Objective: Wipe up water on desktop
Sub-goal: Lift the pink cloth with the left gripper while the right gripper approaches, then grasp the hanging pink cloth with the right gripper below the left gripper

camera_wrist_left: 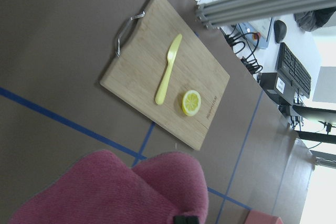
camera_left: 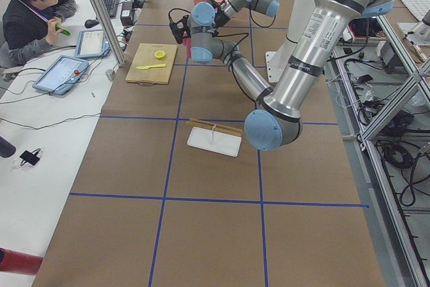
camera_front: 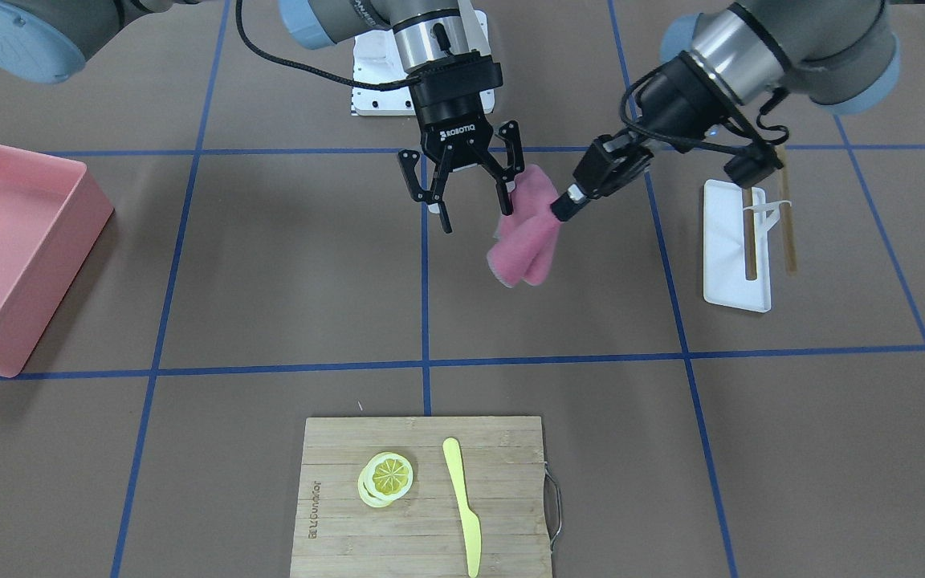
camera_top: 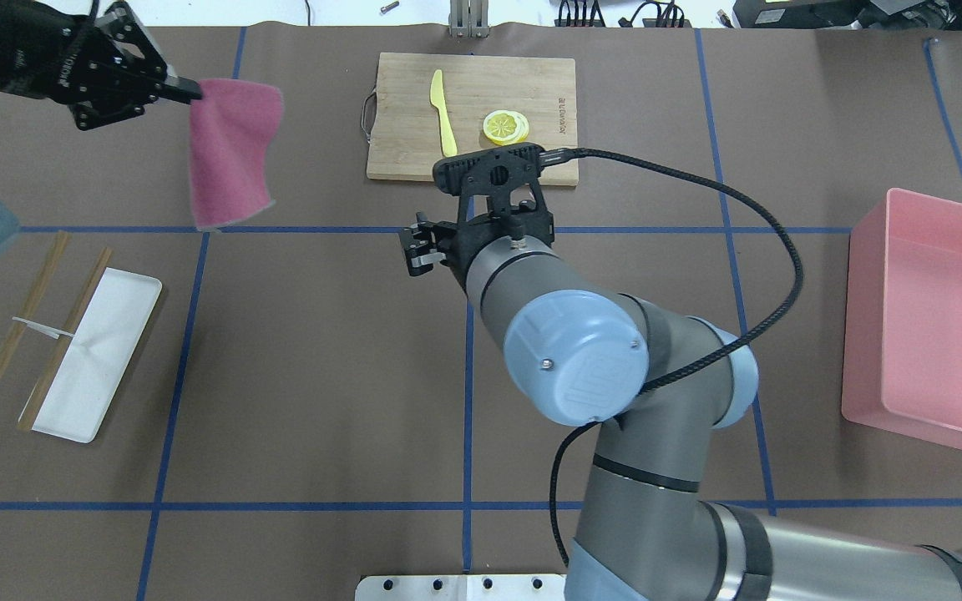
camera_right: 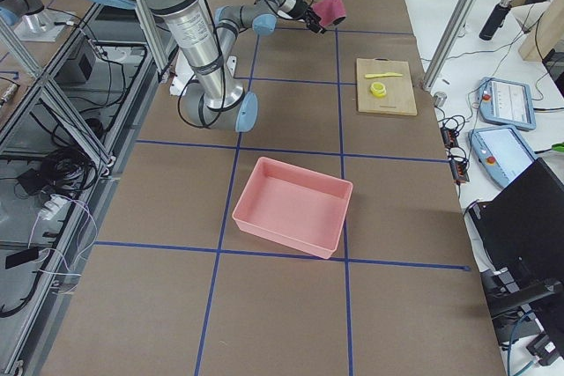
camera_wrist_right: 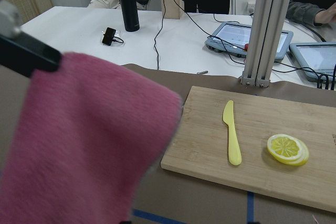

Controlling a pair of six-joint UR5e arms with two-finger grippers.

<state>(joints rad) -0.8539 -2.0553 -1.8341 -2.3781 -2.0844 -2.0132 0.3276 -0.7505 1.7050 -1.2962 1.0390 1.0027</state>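
- Pinching a pink cloth (camera_front: 523,237) by an upper corner with the left gripper (camera_front: 565,207), fingers clenched tight on the fabric.
- Dangling from that grip in a loose fold, lifted clear of the desktop (camera_front: 270,265), over its middle stretch and on the robot's left of the central blue line in the front-facing view.
- Hovering just beside the cloth with the right gripper (camera_front: 462,193), pointed downward, fingers spread wide and grasping nothing.
- Overlapping the cloth's upper edge with one of those fingers (camera_front: 503,201) in the front-facing view; impossible to say whether touching.
- Spreading broad, brown and matte under both arms, ruled into large squares by thin blue tape.
- Lying at the operators' edge of that surface: a bamboo cutting board (camera_front: 422,498), bearing a yellow knife (camera_front: 461,502) and, near it but apart, stacked lemon slices (camera_front: 386,478).
- Sitting toward the robot's right end: a pink bin (camera_front: 13,249).
- Resting toward the robot's left: a white tray (camera_front: 731,265), with two thin wooden sticks (camera_front: 788,225), one over the tray, the other just off it on the tabletop.
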